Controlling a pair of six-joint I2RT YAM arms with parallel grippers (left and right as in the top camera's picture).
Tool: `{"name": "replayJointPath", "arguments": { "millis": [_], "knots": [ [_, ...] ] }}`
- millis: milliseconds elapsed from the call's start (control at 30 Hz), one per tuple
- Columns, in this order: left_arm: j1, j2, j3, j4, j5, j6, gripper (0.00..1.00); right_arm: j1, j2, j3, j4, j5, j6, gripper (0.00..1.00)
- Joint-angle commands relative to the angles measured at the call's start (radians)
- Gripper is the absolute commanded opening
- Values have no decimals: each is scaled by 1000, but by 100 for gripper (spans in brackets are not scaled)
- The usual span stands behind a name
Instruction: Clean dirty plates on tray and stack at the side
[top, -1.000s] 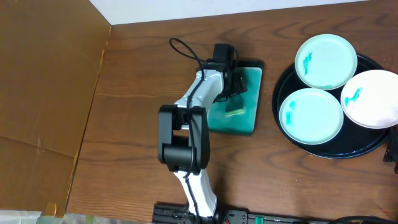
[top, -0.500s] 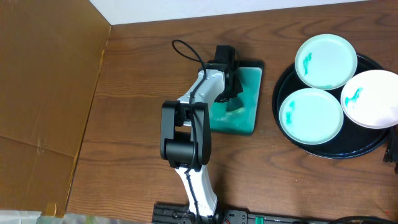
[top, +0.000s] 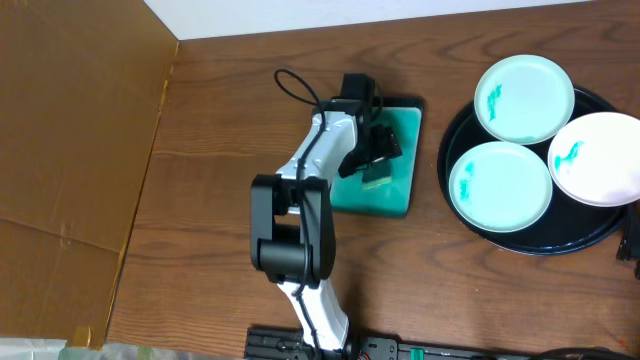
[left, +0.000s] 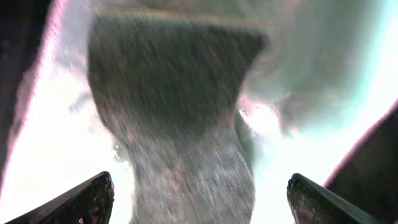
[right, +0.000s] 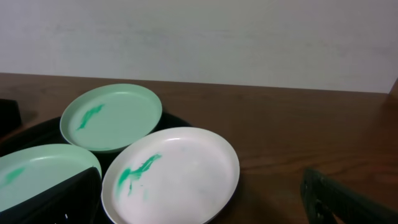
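**Left arm swings over the teal dish, plates untouched**

All three plates sit exactly where they did a second ago, inside the tray (top: 570, 232). They are the far mint plate (top: 524, 97), the near mint plate (top: 500, 186) and the white plate (top: 603, 158), each with its teal smear. What has changed is the left arm. Its elbow has slid back towards the base and the wrist has turned, so the left gripper (top: 380, 150) now angles across the teal dish (top: 395, 197) rather than pointing straight over it.

That gripper is spread wide. In its own wrist view the fingers (left: 93, 196) sit at opposite bottom corners, and a blurred, mottled grey shape (left: 180, 124) fills the space ahead of them. The glare is too strong to tell whether they touch it. From overhead, a small dark-green block (top: 377, 179) lies on the dish just below the gripper.

The plates are well off to this gripper's right. The right gripper (right: 205, 194) is also splayed and holds nothing, with the white plate just ahead of it.
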Motion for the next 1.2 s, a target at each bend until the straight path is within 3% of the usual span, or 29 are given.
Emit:
{"name": "replayJointPath", "arguments": {
  "millis": [0,300,400,467,533,567,600,700,733,767,800,833,1100,1167],
  "knots": [
    [0,-12,-11,-15,52,-6,89,-9,-2,-2,-4,1,-11,99],
    [1,-11,-108,43,-8,-6,88,-9,-2,-2,-4,1,-11,99],
    [0,-11,-114,58,-27,-6,78,-9,-2,-2,-4,1,-11,99],
    [1,-11,-114,57,-27,-6,50,-9,-2,-2,-4,1,-11,99],
    [0,-11,-114,55,-27,-6,31,-9,-2,-2,-4,1,-11,99],
    [0,-11,-114,55,-27,-7,10,-9,-2,-2,-4,1,-11,99],
    [0,-11,-114,55,-27,-7,7,-9,-2,-2,-4,1,-11,99],
    [0,-11,-114,66,-31,-5,9,-9,-2,-2,-4,1,-11,99],
    [1,-11,-114,74,-38,-5,28,-9,-2,-2,-4,1,-11,99],
    [1,-11,-114,85,-53,-5,57,-9,-2,-2,-4,1,-11,99],
    [1,-11,-114,97,-72,-5,76,-9,-2,-2,-4,1,-11,99],
    [1,-11,-114,111,-96,-5,83,-9,-2,-2,-4,1,-11,99],
    [1,-11,-114,211,-196,6,87,-9,-2,-2,-4,1,-11,99],
    [0,-11,-114,212,-195,6,68,-9,-2,-2,-4,1,-11,99]
  ]
}}
